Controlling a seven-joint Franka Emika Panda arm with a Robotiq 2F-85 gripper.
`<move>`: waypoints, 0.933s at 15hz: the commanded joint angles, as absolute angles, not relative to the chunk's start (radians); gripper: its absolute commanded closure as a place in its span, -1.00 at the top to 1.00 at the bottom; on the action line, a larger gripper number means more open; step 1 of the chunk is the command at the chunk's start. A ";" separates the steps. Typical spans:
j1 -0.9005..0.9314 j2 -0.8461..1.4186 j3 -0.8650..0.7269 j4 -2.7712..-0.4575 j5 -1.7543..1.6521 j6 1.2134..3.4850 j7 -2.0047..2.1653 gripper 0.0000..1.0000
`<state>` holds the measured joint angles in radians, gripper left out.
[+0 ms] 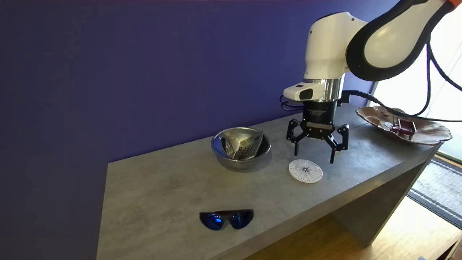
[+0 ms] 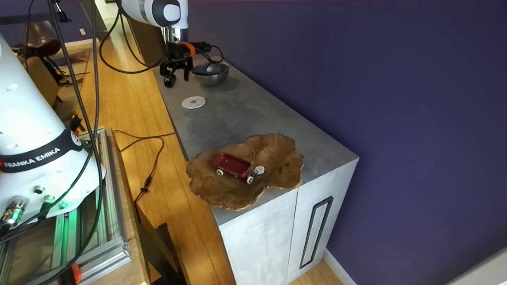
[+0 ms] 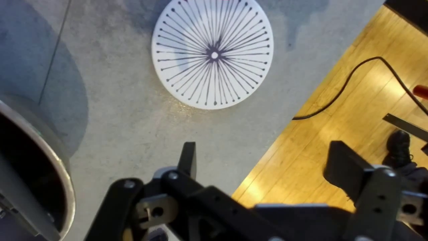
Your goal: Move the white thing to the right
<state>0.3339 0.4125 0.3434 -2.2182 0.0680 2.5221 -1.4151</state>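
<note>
Clearly, the white disc lies flat on the grey table, nearer the open long edge than the edge along the purple wall; the wrist view brings out its dark spokes, many ending in dots, while in an exterior view the disc shows little more than a central mark. The gripper hangs above the table, apart from the disc, its jaws spread wide. Near the disc, toward the wall edge, stands a steel bowl; an exterior view shows a perforated metal utensil inside, while the wrist view catches only part of the bowl. Sunglasses, near the open long edge, appear in an exterior view. By a table corner, in both exterior views, a wooden dish carries a red wagon.
</note>
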 commanded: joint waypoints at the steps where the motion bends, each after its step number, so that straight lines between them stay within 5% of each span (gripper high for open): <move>1: 0.331 0.436 0.356 -2.257 -0.047 2.715 -1.402 1.00; 7: 0.291 0.525 0.417 -2.339 -0.164 2.997 -1.421 1.00; 14: 0.298 0.577 0.417 -2.328 -0.249 2.982 -1.375 1.00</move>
<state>0.3173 0.5721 0.4029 -2.3331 -0.2080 2.9887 -1.4059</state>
